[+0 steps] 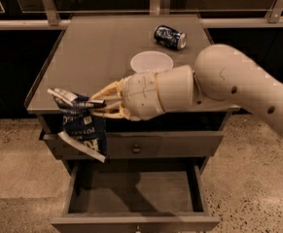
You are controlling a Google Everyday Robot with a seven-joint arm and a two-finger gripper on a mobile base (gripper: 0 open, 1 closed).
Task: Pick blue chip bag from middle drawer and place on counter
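Note:
The blue chip bag (84, 129) hangs crumpled from my gripper (93, 103), which is shut on its top edge. The bag is in the air in front of the counter's front-left edge, above the open middle drawer (131, 193) and level with the knobbed drawer. The drawer is pulled out and shows only its bare grey floor. The counter (97, 57) lies just behind and to the right of the bag. My arm (238, 89) reaches in from the right across the counter's front.
A white bowl (151, 62) stands mid-counter, partly hidden by my wrist. A dark-blue can (170, 37) lies on its side at the back right. A knobbed drawer (136, 148) is closed above the open one. A railing runs behind the cabinet.

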